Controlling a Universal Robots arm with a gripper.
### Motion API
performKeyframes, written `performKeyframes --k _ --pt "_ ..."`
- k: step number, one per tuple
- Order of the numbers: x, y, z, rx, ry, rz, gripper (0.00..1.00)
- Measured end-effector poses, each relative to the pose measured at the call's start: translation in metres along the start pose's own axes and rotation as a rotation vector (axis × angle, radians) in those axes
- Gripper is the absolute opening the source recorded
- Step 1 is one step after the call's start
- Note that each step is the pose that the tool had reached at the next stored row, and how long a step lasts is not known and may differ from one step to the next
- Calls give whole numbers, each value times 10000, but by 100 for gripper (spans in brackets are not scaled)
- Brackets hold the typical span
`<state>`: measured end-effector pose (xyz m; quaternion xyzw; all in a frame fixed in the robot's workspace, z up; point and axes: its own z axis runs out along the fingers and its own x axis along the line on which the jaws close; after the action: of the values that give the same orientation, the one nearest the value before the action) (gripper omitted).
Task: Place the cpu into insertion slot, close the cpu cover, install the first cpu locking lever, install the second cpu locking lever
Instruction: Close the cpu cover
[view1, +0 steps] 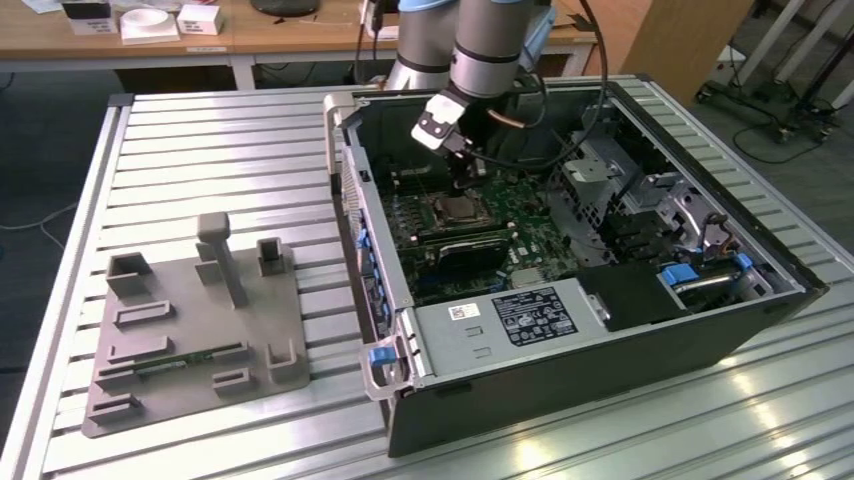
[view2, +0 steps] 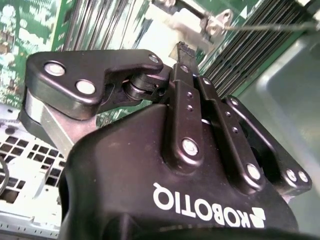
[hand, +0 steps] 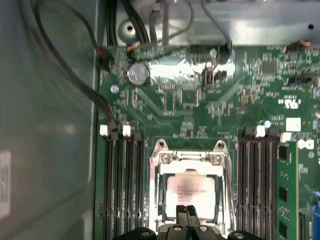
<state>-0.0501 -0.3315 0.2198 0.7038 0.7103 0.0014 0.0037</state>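
Where the pincer (hand: 187, 211) hovers: just over the cpu (hand: 192, 189)
Pincer: closed, empty
Cpu: framed by the cover (hand: 192, 164), lying flat

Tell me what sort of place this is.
Probably a robotics lab or test workshop. A robot arm reaches into an open computer case lying on a slatted aluminium table. A grey parts fixture sits beside the case and a wooden desk stands behind.

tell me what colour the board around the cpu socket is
The board is green, best seen in the first wrist view.
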Motion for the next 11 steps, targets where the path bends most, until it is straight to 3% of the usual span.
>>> performKeyframes --k 5,11 --pt "1 -98 69 -1 1 4 10" --pt "1 -133 139 0 0 25 10"
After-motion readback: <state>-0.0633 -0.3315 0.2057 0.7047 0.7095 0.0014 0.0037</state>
